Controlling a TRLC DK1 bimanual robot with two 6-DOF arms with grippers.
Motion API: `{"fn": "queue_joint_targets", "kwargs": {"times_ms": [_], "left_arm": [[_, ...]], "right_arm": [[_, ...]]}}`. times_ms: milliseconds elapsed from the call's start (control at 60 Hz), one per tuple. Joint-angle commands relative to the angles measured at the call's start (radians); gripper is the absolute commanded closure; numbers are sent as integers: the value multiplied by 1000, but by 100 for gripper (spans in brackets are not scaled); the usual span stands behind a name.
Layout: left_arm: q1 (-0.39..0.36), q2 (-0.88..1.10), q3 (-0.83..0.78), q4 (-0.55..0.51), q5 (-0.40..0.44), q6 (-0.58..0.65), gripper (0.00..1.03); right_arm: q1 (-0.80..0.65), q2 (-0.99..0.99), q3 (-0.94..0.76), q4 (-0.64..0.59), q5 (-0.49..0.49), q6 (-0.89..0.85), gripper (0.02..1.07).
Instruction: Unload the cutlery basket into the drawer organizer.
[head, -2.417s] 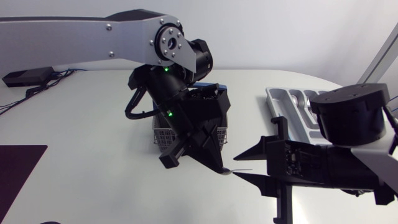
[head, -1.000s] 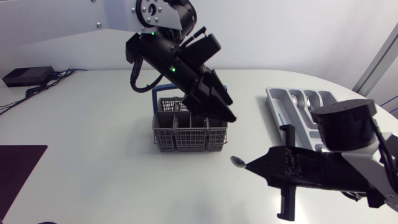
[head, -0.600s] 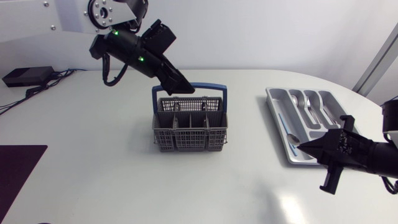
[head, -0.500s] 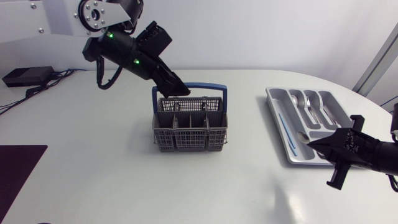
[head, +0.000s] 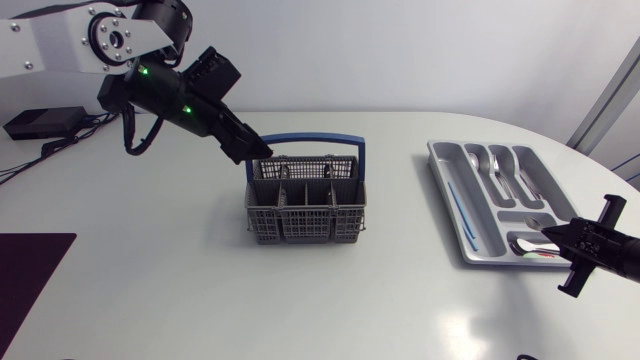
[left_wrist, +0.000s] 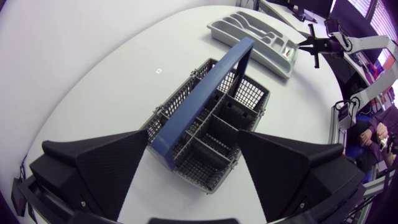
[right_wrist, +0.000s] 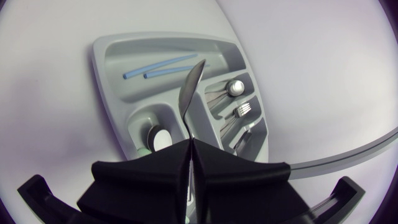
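Note:
The grey wire cutlery basket (head: 305, 205) with a blue handle (left_wrist: 205, 93) stands mid-table; no cutlery shows in its compartments. My left gripper (head: 248, 150) hangs open above the basket's rear left corner, and the basket (left_wrist: 214, 134) lies ahead of it, between the spread fingers. The grey drawer organizer (head: 447, 172) lies at the right with spoons and forks (right_wrist: 239, 111) in its slots. My right gripper (head: 565, 240) is shut on a spoon (right_wrist: 189, 93), which it holds over the organizer's (right_wrist: 109, 93) near end. In the head view the held spoon (head: 523, 244) points toward the tray.
Two thin blue sticks (right_wrist: 165, 65) lie in the organizer's long side slot. A round pale piece (right_wrist: 158, 140) sits in a small compartment. A dark mat (head: 25, 275) covers the table's front left corner. Cables and a black box (head: 45, 122) lie at the back left.
My left arm has lifted away from the basket toward the back left. My right arm has carried the spoon from the front middle of the table to the organizer's near end.

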Motion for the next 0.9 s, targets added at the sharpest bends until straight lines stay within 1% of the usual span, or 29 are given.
{"fn": "queue_joint_targets", "kwargs": {"times_ms": [0,117,333,633,700,800,833,883], "left_arm": [[1,-16,-30,12,-9,-30,4],[-16,-19,-38,13,-27,-38,4],[-20,-31,-47,19,-44,-47,4],[-29,-46,-58,19,-53,-50,4],[-26,-51,-64,19,-55,-50,4],[-19,-62,-73,19,-58,-50,4],[-12,-66,-76,19,-58,-50,4],[-6,-71,-81,19,-58,-50,4]], "right_arm": [[-34,61,0,48,1,-70,101],[-66,118,20,62,5,-125,101],[-92,195,19,188,30,-180,100],[-75,267,-4,307,117,-211,98],[-69,276,-15,333,133,-212,88],[-60,275,-29,340,142,-202,60],[-55,273,-34,340,148,-200,55],[-52,265,-40,340,148,-195,52]]}}
